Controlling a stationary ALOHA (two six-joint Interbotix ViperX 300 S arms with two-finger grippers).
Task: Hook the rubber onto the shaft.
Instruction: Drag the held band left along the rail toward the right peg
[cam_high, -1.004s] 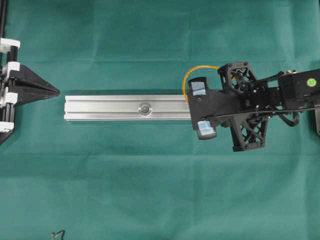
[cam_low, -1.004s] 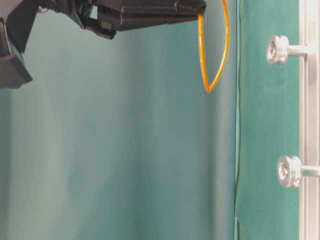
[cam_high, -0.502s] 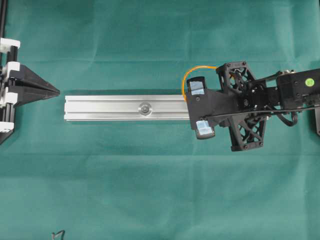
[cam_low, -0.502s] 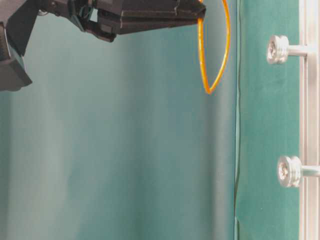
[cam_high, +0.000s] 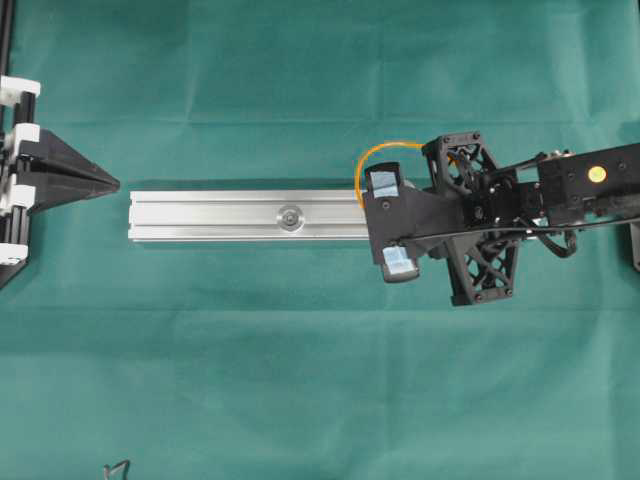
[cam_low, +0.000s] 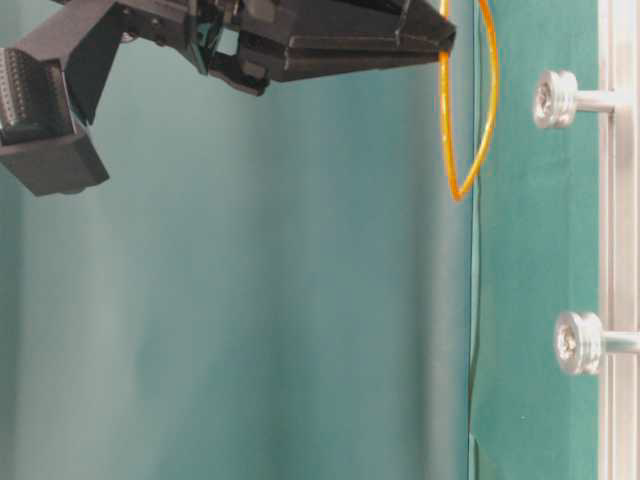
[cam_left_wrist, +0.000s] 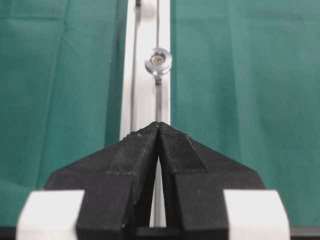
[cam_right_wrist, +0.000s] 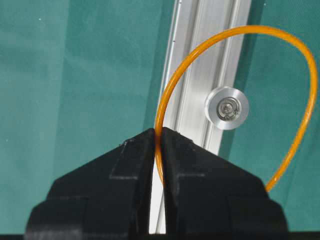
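Note:
The rubber (cam_high: 368, 158) is a thin orange loop pinched in my shut right gripper (cam_high: 368, 208), above the right end of the aluminium rail (cam_high: 210, 216). In the right wrist view the rubber (cam_right_wrist: 167, 95) rises from the gripper (cam_right_wrist: 159, 131) and its loop frames a silver shaft (cam_right_wrist: 226, 107). In the table-level view the rubber (cam_low: 488, 100) hangs a short gap away from that shaft (cam_low: 556, 98); a second shaft (cam_low: 577, 342) stands further along. My left gripper (cam_high: 112, 184) is shut and empty off the rail's left end, and its wrist view (cam_left_wrist: 159, 125) faces the middle shaft (cam_left_wrist: 158, 60).
Green cloth (cam_high: 300, 380) covers the table. A black-and-white frame (cam_high: 12, 150) stands at the left edge behind the left gripper. A small dark object (cam_high: 117, 468) lies at the bottom left. The shaft (cam_high: 291, 216) sticks up from mid-rail.
My right gripper has moved left along the rail and closer to it, carrying the rubber toward the nearer shaft. The left gripper has not moved.

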